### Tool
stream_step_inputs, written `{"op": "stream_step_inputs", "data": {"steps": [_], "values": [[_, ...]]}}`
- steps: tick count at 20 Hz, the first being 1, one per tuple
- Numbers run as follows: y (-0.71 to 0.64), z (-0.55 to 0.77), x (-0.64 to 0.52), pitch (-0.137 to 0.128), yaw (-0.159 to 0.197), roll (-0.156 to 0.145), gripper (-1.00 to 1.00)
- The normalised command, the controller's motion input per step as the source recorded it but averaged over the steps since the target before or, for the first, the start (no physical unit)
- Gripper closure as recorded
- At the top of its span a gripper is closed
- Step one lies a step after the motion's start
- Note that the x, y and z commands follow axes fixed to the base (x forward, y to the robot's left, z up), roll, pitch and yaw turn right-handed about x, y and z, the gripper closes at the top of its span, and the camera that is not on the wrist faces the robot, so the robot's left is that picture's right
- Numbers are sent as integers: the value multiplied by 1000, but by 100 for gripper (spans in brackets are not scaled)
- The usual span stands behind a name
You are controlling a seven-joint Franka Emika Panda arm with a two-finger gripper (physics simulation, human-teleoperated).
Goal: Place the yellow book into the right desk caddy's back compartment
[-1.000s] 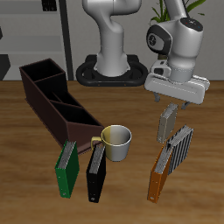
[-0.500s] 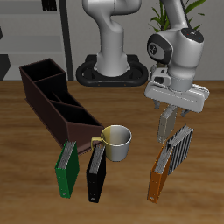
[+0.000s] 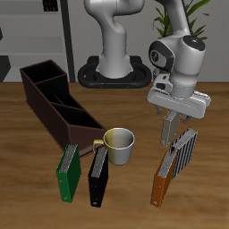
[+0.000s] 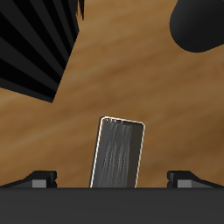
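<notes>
The yellow book point(image 3: 169, 129) stands upright on the table, pale grey-beige, beside the grey striped book point(image 3: 183, 150). My gripper point(image 3: 171, 113) hangs just above its top edge, open, with nothing held. In the wrist view the book's top edge point(image 4: 118, 154) lies between my two fingertips point(image 4: 39, 179), short of them. The right desk caddy point(image 3: 36, 98) is a long dark brown box with three sections, far across the table from the gripper. I cannot tell which end section is the back compartment.
An orange-brown book point(image 3: 162, 182) leans against the striped one. A cream mug point(image 3: 118, 144) stands mid-table. A black book point(image 3: 97, 179) and a green book point(image 3: 67, 174) stand near the caddy's front end. The robot's base point(image 3: 112, 72) is behind.
The gripper has come down a little and shifted slightly toward the yellow book's top. The books, mug and caddy have not moved.
</notes>
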Motion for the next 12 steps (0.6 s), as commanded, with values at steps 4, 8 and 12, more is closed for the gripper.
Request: {"op": "stream_step_inputs", "data": {"steps": [4,8,12], "values": [[80,-149,-79,15,-13,49,100],[-24,84,-65,-12,-18,20,100],[-98,76,51,8,-24,10,100]]}}
